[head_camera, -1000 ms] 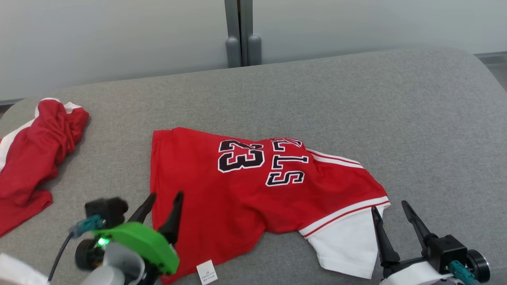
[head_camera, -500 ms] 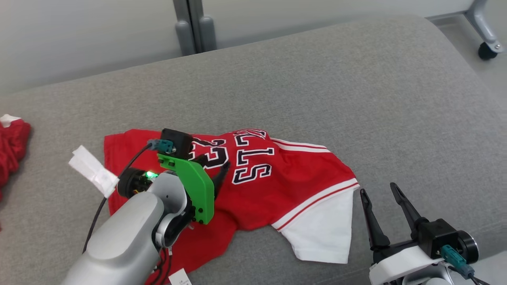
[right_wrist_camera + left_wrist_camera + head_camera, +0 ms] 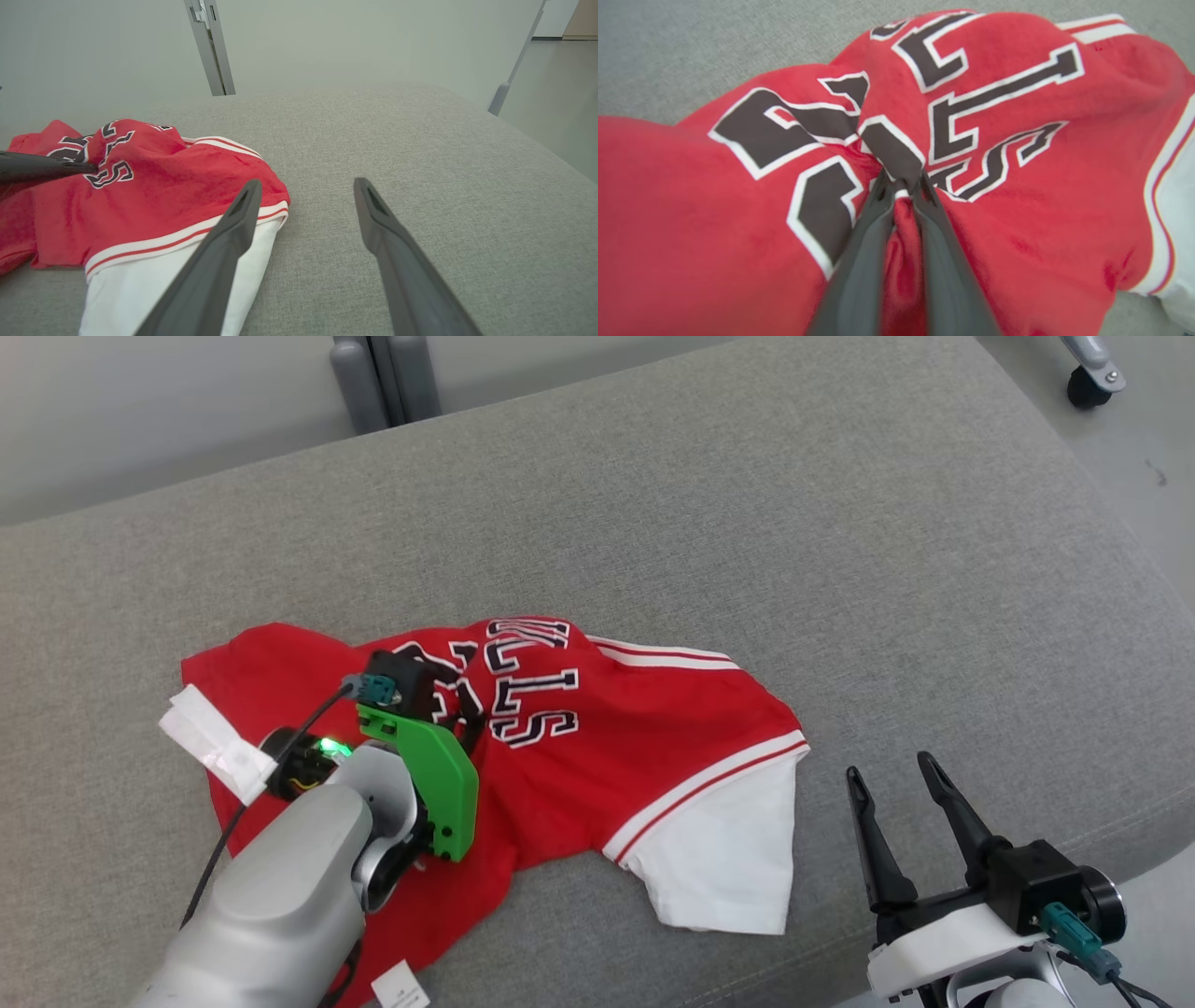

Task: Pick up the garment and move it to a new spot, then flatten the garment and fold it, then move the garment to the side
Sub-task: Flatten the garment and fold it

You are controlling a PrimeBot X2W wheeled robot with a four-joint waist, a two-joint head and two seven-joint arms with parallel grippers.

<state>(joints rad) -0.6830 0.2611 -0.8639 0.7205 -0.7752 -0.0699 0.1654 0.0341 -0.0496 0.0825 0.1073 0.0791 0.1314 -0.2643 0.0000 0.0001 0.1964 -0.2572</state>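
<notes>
R end effector (image 3: 888,765) hovered open, fingers well apart, over the grey counter (image 3: 934,569), just beside the red jersey (image 3: 653,747) at its white sleeve (image 3: 728,859), touching nothing. L end effector (image 3: 901,181) was closed, pinching a raised fold of the jersey at the black-and-white lettering, approx mid-garment. Jersey lay crumpled on the counter's near-left part, w/ care label (image 3: 400,987) at the near edge. Beyond: grey post (image 3: 373,378), caster wheel (image 3: 1086,387).
</notes>
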